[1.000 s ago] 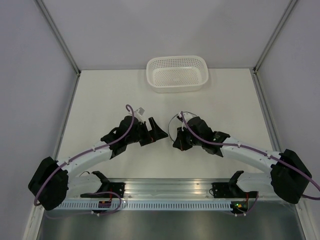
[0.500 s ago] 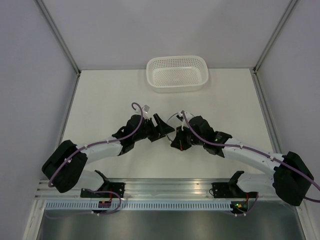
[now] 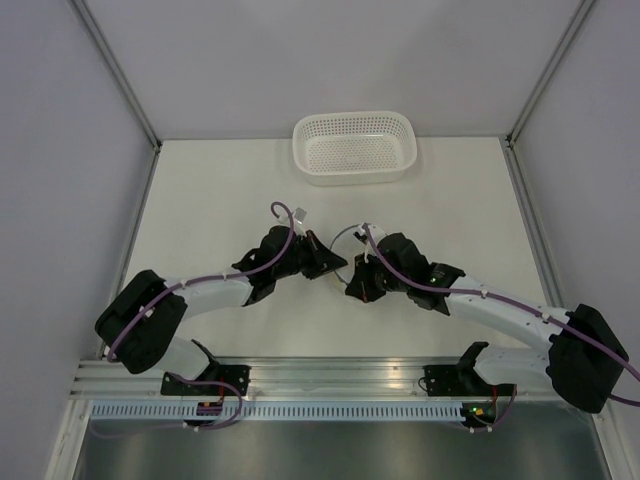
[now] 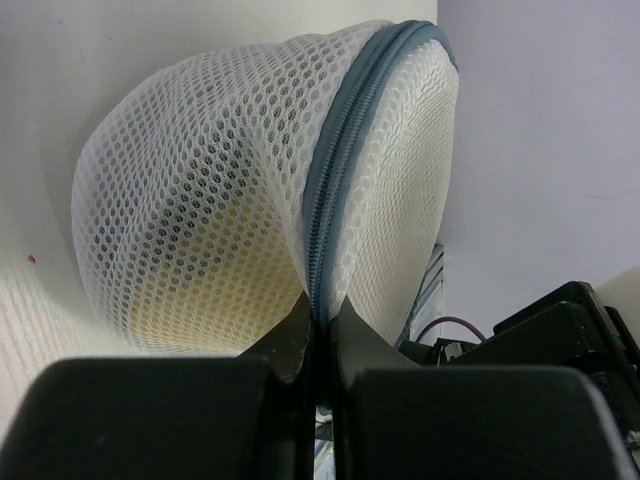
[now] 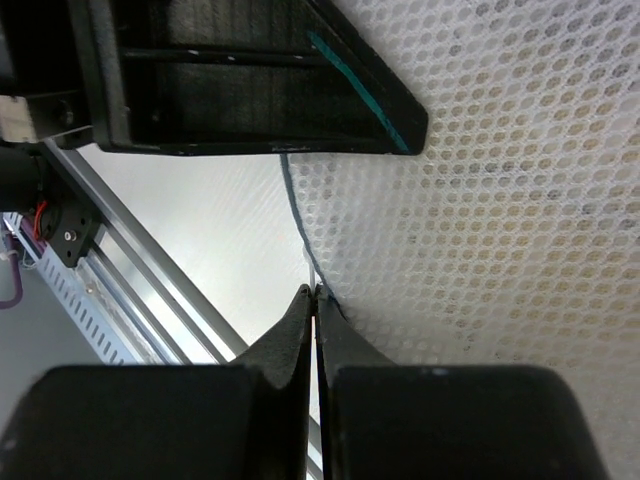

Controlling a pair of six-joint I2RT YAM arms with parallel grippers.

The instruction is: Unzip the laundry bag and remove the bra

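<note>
1. Top view: the laundry bag (image 3: 347, 250) sits mid-scene on the table (image 3: 200, 190) between both arms. The left gripper (image 3: 333, 267) is at its left side, the right gripper (image 3: 358, 284) at its near-right.
2. Left wrist: the left gripper (image 4: 318, 318) is clamped on the zipper rim (image 4: 345, 170), which runs straight up and away from the jaws. The bra (image 4: 200, 290) shows yellow inside the mesh.
3. Right wrist: the right gripper (image 5: 314, 300) is pinched tight on the bag's edge, and the mesh spreads right.

Left arm (image 3: 205, 293), right arm (image 3: 505, 308): white tubular links, black joint housings. Purple cable (image 3: 291, 228) routed along each. Black two-finger tools: left tool (image 4: 320, 315), right tool (image 5: 314, 298). Teal edge strip (image 5: 358, 88) on one finger.
</note>
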